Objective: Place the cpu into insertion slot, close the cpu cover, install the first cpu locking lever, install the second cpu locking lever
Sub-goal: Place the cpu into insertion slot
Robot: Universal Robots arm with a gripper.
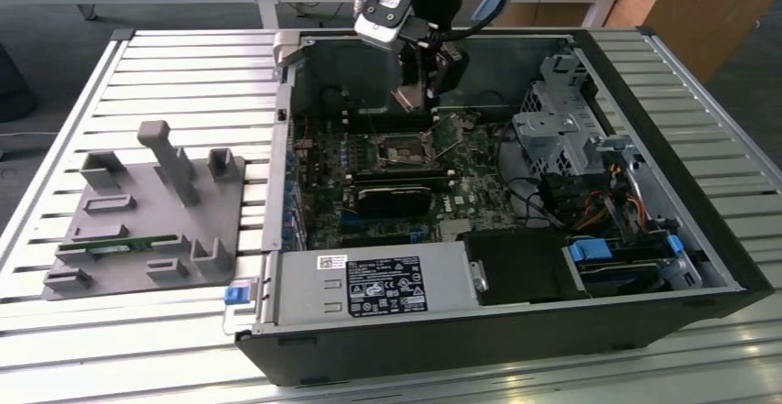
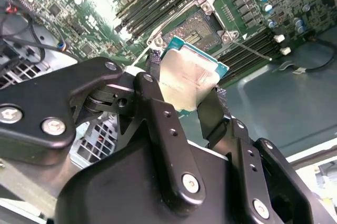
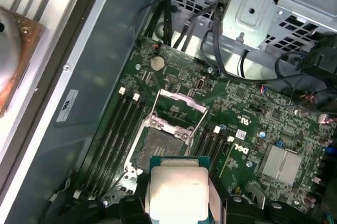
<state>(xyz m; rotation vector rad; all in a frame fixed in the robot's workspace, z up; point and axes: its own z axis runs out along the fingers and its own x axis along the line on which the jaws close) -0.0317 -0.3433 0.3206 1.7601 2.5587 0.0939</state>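
My gripper (image 1: 416, 92) hangs inside the open computer case, shut on the cpu (image 2: 189, 79), a flat square chip with a dull silver top and green edge. In both wrist views the black fingers (image 2: 155, 71) clamp two opposite sides of the chip (image 3: 176, 192). The insertion slot (image 3: 158, 150) lies below, dark in the centre and bare, with the cpu held a little above it and off to one side. The cpu cover (image 3: 181, 109) stands swung open on the slot's side towards the drive cage. A thin wire lever (image 3: 202, 121) sticks up beside it.
Long black memory slots (image 3: 113, 129) flank the socket. A black card (image 1: 391, 198), the power supply (image 1: 373, 285), a metal drive cage (image 1: 562, 138) and loose cables (image 1: 599, 212) fill the case. A grey fixture (image 1: 146, 212) sits on the slatted table at the exterior view's left.
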